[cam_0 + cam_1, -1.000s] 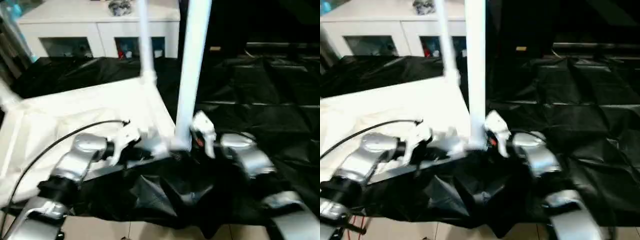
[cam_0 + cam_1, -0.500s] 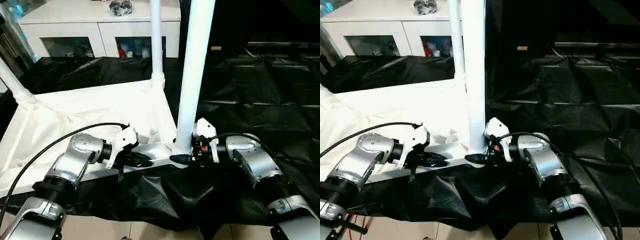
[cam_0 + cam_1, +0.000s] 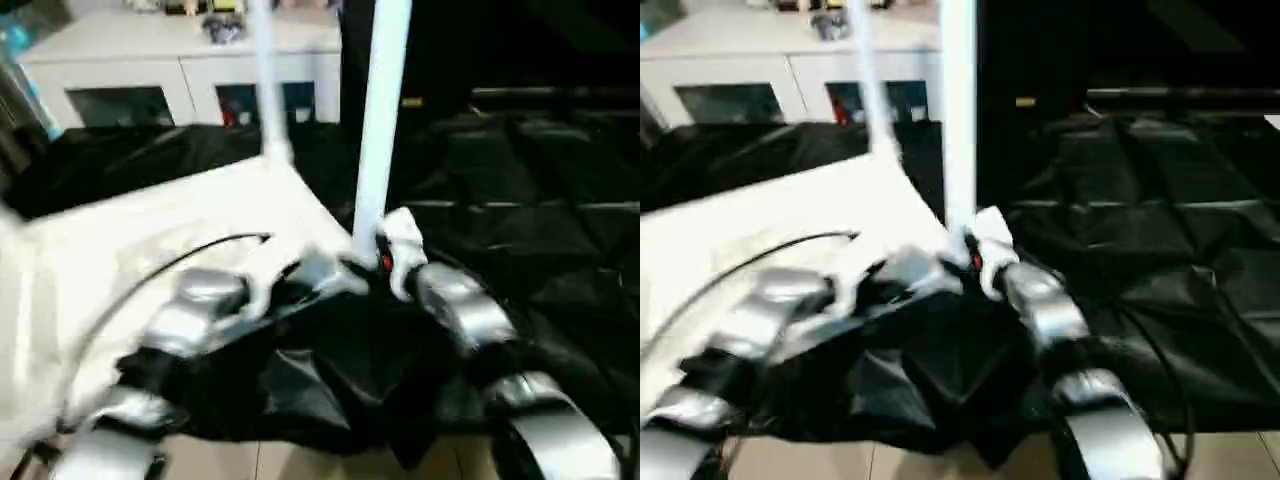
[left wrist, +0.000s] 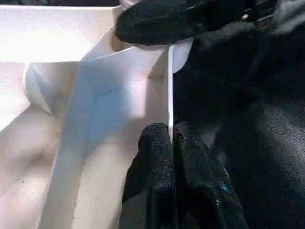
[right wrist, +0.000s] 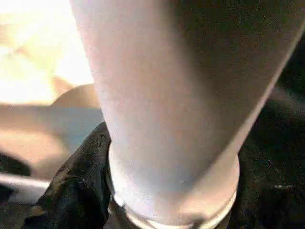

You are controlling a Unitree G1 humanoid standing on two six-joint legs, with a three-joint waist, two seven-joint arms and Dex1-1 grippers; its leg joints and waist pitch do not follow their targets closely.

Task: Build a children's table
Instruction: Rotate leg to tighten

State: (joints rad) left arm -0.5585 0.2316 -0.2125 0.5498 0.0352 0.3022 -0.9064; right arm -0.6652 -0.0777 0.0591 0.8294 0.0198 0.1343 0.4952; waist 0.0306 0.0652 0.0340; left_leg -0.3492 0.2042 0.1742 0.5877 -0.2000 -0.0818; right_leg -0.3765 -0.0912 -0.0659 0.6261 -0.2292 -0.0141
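At the near edge of the black-draped worktop (image 3: 540, 230), the left gripper (image 4: 170, 136) pinches the thin side wall of the upturned white table top (image 3: 150, 240), its fingers pressed together on the rim. Just beside it, at the corner socket, the right gripper (image 3: 372, 262) sits against the base of the near leg (image 3: 380, 110); its fingers have closed on the leg. A farther leg (image 3: 265, 70) stands in the corner beyond, with a white cabinet (image 3: 180, 70) behind. To seat this leg well, I would hold the top pinned flat and keep the leg upright while pressing straight down. The right wrist view shows the collar ring (image 5: 174, 210) at the leg's foot; the left wrist view shows the pinch itself, which the head views blur.
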